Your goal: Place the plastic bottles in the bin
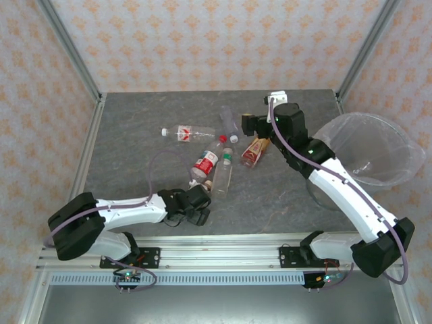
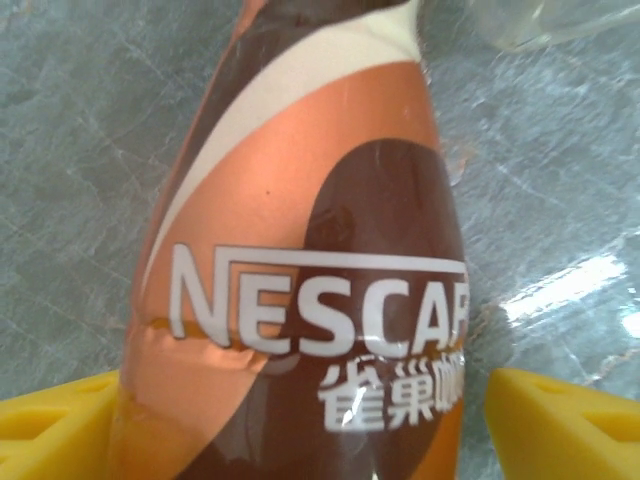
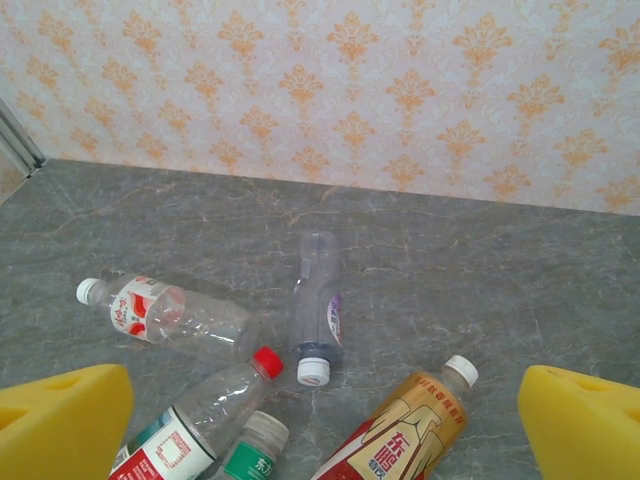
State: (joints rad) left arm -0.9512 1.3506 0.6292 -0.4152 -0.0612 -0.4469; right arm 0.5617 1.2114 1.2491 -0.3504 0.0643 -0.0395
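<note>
Grey marbled desk point(image 1: 128, 155), walled on three sides by pale wallpaper point(image 1: 202, 40) with orange motifs. Bin point(image 1: 395, 169) stands at the right side, translucent, beside the right arm point(image 1: 344, 189) and well apart from the bottles.

Bottles lie loose mid-desk, all on their sides, none in the bin.
- Far left of the group: red-and-white bottle point(image 1: 185, 133), white cap.
- Just right of it: clear bottle point(image 1: 229, 123), purple patch on its label, cap pointing toward the near side.
- Nearer: red-capped bottle point(image 1: 206, 162) and green-labelled bottle point(image 1: 225, 172), close side by side.
- Right of those: gold-and-red bottle point(image 1: 253, 153), white cap.

Left jaws: low over the near part of the desk, at the near end of the group. The left wrist view has a brown-and-orange Nescafé bottle point(image 2: 300, 250) lying on the desk between the yellow pads point(image 2: 55, 430). Jaws are apart, one on each side of the label. A strip of desk shows between the right-hand pad and the bottle. Contact on the other side: cannot tell.

Right jaws: raised over the far side of the group, spread wide, nothing between the right pads point(image 3: 580, 420).
</note>
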